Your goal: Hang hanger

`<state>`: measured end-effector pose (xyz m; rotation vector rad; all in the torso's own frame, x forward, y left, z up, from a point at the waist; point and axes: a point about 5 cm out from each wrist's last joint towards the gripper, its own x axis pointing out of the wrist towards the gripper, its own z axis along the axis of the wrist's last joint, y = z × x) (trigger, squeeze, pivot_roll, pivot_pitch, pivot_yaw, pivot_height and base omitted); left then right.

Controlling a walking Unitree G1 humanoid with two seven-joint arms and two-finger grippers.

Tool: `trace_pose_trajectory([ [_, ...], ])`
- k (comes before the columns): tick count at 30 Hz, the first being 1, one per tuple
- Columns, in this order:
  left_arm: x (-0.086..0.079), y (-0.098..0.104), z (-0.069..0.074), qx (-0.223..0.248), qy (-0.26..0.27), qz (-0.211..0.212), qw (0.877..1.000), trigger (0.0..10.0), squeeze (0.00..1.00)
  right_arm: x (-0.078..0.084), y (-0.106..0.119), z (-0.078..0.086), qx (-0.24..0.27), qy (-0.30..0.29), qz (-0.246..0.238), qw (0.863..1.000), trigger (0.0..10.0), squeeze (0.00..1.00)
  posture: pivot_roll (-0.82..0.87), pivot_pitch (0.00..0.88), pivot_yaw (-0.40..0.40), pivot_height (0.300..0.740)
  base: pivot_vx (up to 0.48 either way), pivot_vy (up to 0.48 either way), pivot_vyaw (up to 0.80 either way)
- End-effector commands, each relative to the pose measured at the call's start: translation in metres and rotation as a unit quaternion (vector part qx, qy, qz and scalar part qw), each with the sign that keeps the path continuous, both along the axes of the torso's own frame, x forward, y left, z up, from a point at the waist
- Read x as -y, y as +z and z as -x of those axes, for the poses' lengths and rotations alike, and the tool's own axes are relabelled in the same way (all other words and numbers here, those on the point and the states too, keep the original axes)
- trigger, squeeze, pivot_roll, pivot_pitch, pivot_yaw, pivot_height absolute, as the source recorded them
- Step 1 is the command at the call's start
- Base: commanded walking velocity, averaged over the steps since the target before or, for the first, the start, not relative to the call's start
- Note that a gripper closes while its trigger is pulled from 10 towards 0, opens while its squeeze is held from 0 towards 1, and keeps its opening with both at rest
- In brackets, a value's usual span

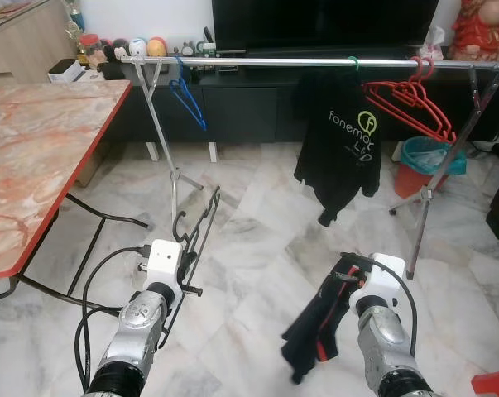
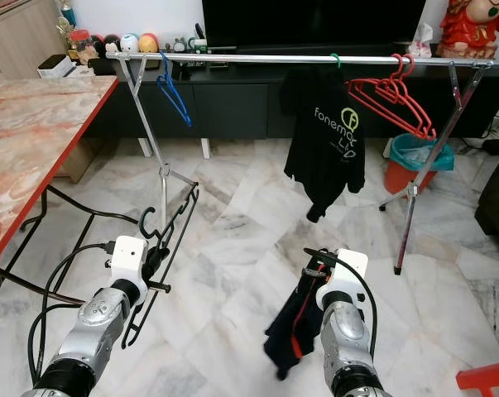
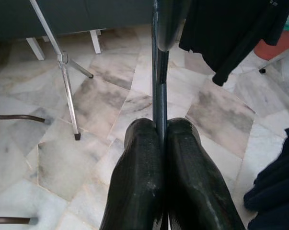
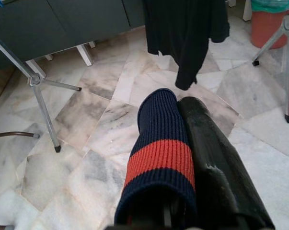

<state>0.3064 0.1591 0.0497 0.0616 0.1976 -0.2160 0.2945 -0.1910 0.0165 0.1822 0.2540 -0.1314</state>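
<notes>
Head view: the left gripper (image 1: 185, 248) grips a black hanger (image 1: 195, 236); the rail (image 1: 315, 62) stands well ahead, so hanging remains undone.
Left wrist: fingers (image 3: 139, 182) pinch the hanger's bar.
Right wrist: the right gripper (image 4: 182, 158) clamps a dark garment (image 4: 161, 158).

You can read one piece of text: "fonemac" in pale lettering on the black shirt (image 1: 342, 149) hanging from the far rail (image 1: 315, 61), right of centre. Above the word sits a yellow-green round logo; the smaller line beneath it is too blurred for you to read.
</notes>
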Motion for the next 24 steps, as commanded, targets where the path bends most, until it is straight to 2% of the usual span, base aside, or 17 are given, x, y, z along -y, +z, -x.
trace_pose_trajectory([
  [1, -0.0011, 0.0026, -0.0002, 0.005, 0.002, 0.001, 1.0, 10.0, 0.0, -0.0023, 0.0078, -0.0054, 0.018, 0.009, 0.006, 1.0, 10.0, 0.0, -0.05, 0.0, 0.055, 0.74, -0.277, 0.0, 0.0],
  [24, -0.0009, 0.0024, 0.0018, 0.005, 0.0, -0.001, 1.0, 10.0, 0.0, -0.0045, 0.0089, -0.0062, 0.018, 0.017, 0.01, 1.0, 10.0, 0.0, -0.04, 0.0, 0.048, 0.74, -0.293, 0.0, 0.0],
])
